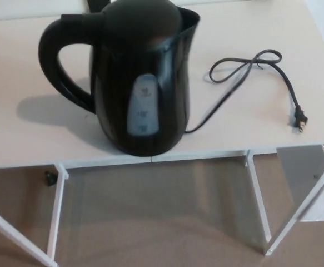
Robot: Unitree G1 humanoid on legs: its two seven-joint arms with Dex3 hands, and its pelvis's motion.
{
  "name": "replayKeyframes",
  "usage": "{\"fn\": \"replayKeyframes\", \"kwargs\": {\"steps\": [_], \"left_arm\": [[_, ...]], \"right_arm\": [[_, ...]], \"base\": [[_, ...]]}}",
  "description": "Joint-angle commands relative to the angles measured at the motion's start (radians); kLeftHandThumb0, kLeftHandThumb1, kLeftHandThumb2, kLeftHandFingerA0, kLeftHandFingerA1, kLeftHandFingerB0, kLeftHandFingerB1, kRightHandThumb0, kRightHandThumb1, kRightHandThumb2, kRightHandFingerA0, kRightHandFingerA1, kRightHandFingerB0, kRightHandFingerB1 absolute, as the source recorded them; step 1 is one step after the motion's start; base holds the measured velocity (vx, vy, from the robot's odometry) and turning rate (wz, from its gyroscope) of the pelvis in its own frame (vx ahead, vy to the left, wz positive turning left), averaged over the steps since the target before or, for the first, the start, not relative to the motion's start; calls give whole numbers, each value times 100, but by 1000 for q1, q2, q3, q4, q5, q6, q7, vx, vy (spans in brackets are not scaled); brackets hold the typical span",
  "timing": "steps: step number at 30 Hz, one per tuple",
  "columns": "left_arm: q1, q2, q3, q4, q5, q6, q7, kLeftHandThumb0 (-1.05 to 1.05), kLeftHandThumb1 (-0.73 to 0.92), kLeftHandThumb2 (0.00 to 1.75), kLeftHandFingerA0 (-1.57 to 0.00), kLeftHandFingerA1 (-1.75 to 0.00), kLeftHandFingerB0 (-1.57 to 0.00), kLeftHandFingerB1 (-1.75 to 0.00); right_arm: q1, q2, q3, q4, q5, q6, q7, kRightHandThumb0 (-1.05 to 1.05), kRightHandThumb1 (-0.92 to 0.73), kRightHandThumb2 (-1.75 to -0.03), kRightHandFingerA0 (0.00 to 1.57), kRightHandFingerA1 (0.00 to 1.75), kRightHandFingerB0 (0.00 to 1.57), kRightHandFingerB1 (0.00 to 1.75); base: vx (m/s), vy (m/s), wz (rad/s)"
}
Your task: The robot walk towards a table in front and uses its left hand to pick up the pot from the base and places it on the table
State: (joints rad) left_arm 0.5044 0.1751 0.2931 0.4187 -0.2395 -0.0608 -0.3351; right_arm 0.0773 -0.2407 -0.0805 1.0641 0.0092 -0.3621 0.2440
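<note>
Neither the left hand nor the right hand shows in the head view, so how open they are and what they hold cannot be told. The pot [142, 83] is a glossy black electric kettle standing at the near edge of the table [28, 139], a little left of its middle. Its looped handle [53, 61] juts to the left, its spout points to the far right, and a pale water window [144, 105] faces the near side. Whether a base sits under it cannot be made out. A black cord [245, 64] leaves the pot's lower right, runs right and far, curls into a loose loop, then bends near to end in a plug [299, 119] close to the table's right edge. The tabletop to the left of the handle is bare, pale wood with only the pot's shadow on it. White frame legs [56, 217] stand below the near edge, over brown floor [162, 222].
</note>
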Motion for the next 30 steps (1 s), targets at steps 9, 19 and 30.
{"fn": "replayKeyframes", "kwargs": {"steps": [9, 19, 30], "left_arm": [[-17, 35, 0, 2, 18, 18, 28, -26, 52, 55, -47, -38, -37, -34], [-26, 42, -3, -15, 14, 49, 39, -34, 46, 65, -41, -44, -35, -41], [-23, 46, -10, -15, 20, 49, 36, -34, 46, 64, -40, -43, -35, -41]], "right_arm": [[5, 3, 9, 7, -16, -12, -14, -72, -40, -60, 74, 82, 56, 71], [3, 12, 1, 1, -3, 11, -14, -64, -37, -63, 74, 83, 55, 71], [12, 11, -4, 9, 0, -5, -9, -69, -27, -87, 78, 85, 52, 73]], "base": [[125, 166, -8], [10, -87, 6], [30, 45, -8]]}}
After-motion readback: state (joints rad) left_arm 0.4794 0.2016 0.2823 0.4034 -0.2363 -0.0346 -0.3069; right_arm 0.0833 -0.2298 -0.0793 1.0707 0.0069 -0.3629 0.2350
